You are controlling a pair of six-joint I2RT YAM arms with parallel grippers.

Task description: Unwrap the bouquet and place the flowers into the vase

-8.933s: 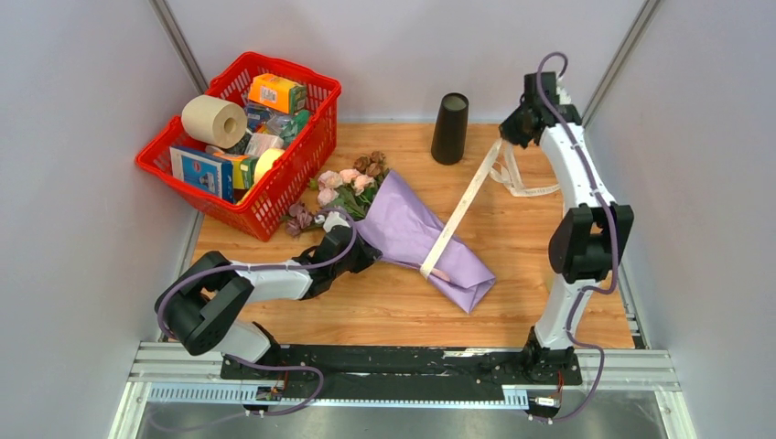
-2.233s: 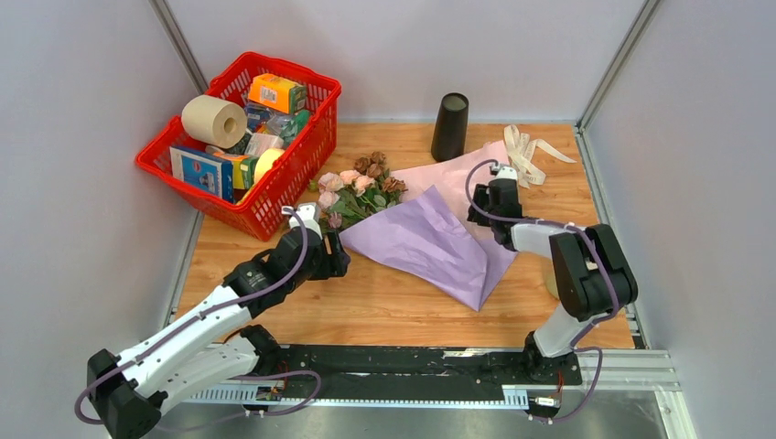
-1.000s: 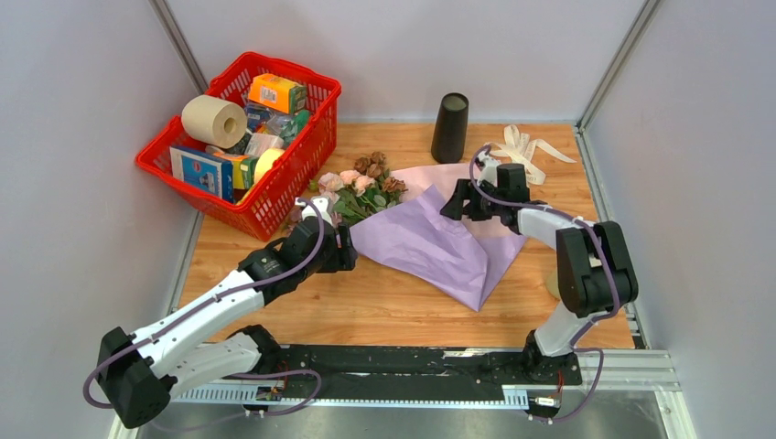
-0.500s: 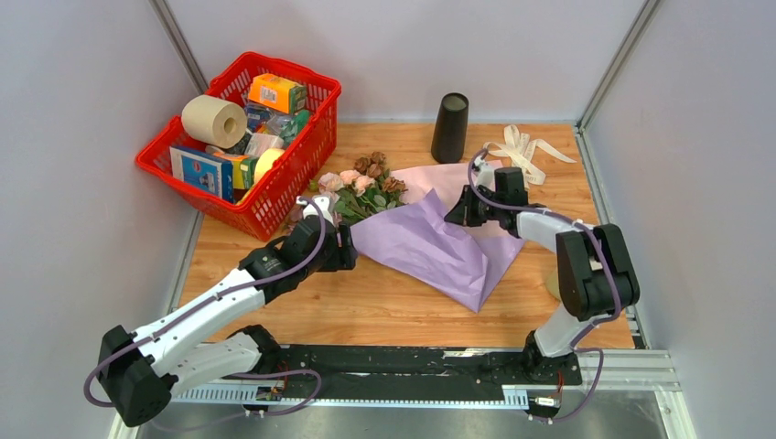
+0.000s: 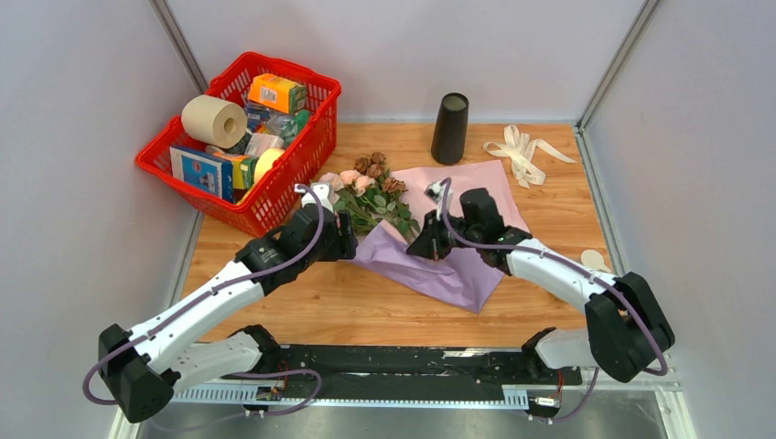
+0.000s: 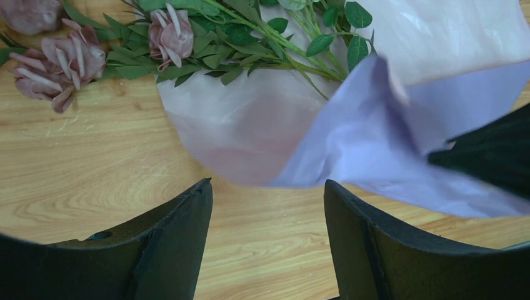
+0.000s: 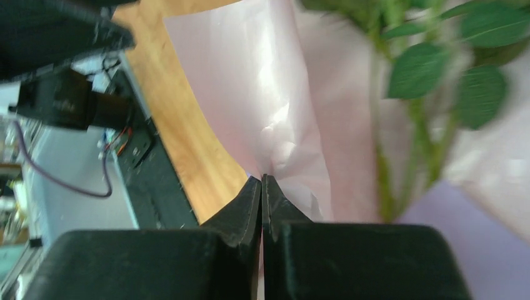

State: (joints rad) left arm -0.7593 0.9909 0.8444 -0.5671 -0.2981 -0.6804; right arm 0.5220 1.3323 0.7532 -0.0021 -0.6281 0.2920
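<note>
Wooden table (image 5: 384, 306) between grey walls: the right claw (image 7: 262, 187) is pinched tight on a fold of the lilac paper (image 5: 458, 274), beside the stems. The flowers (image 5: 371, 192) lie just ahead of the wide, empty left claw (image 6: 267, 194), heads beyond it, stems slanting toward the right claw. Beyond the right claw the vase (image 5: 449, 128) stands upright, nothing showing in it. Left of the left claw, the red basket (image 5: 274, 208) holds a paper roll and boxes.

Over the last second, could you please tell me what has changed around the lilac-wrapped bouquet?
The right gripper closed on the lilac-and-pink paper sheet and pulled its edge leftward, uncovering the green rose stems. The open left gripper, tall black vase and loose cream ribbon hardly moved.
</note>
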